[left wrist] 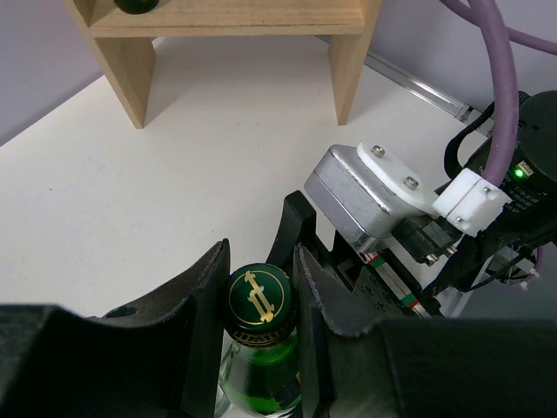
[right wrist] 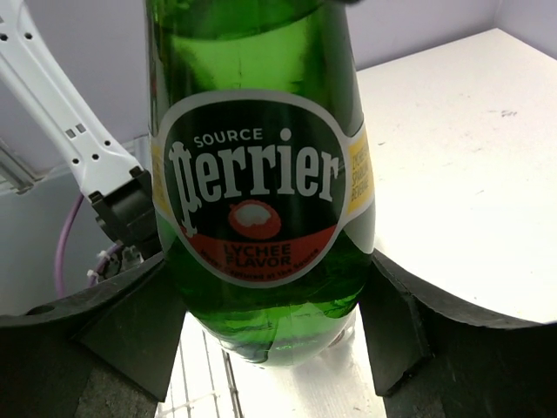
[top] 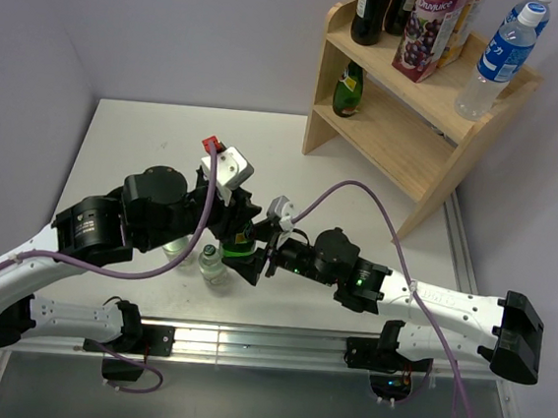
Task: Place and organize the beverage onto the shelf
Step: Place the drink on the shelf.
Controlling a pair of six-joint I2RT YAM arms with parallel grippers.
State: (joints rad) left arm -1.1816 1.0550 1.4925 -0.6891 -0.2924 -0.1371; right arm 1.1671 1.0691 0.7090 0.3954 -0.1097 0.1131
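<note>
A green Perrier glass bottle [right wrist: 261,192] is held upright in the air between my two grippers near the table's front. My left gripper [left wrist: 261,300] is closed on its green gold-marked cap [left wrist: 258,296] from the side, with both fingers touching it. My right gripper [right wrist: 270,322] grips the bottle's lower body, with both fingers against the glass. In the top view the two grippers, left [top: 234,226] and right [top: 254,256], meet around the bottle [top: 239,250]. The wooden shelf [top: 405,132] stands at the back right, well away.
The shelf's top tier holds dark cola bottles [top: 370,10], juice cartons [top: 427,31] and a clear water bottle [top: 496,57]. A green bottle [top: 348,89] stands on the lower tier. A small clear water bottle [top: 212,264] stands right beside the grippers.
</note>
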